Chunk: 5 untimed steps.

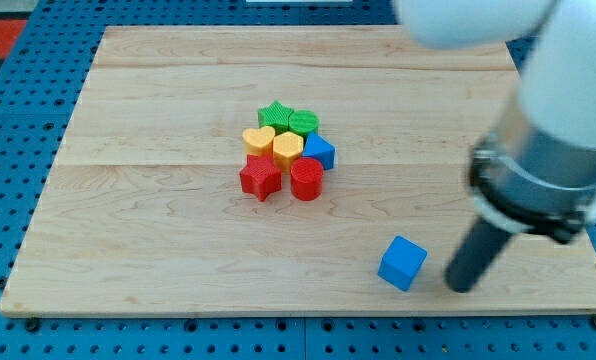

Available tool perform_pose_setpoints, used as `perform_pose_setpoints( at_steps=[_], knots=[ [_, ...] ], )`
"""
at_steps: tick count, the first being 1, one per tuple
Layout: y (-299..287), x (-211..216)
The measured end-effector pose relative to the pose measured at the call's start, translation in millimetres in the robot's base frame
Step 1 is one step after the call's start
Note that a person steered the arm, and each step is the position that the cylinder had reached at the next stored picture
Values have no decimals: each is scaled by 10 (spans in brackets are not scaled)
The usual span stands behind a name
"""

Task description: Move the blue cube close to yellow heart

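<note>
The blue cube (403, 263) is sitting near the board's front edge, well apart from the yellow heart (259, 139) in the central cluster. My tip (461, 284), bare and holding nothing, is hovering just right of it, likely lining up a leftward, far-going push.

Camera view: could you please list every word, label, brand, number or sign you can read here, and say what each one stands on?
None: no text, label, number or sign is readable anywhere in this view.
The wooden board, the blue cube, the yellow heart and the other clustered blocks carry no markings.
The arm's white and dark housing above my tip shows no legible brand.
</note>
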<state>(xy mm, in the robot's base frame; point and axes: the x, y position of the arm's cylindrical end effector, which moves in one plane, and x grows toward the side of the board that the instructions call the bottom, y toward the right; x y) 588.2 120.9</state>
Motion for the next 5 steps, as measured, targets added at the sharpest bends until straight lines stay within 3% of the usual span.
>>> perform_pose_setpoints(
  at_steps=[1, 2, 3, 4, 5],
  knots=[
    [-1120, -368],
    [-1807, -697],
    [-2192, -678],
    [-2369, -371],
    [-2608, -619]
  ],
)
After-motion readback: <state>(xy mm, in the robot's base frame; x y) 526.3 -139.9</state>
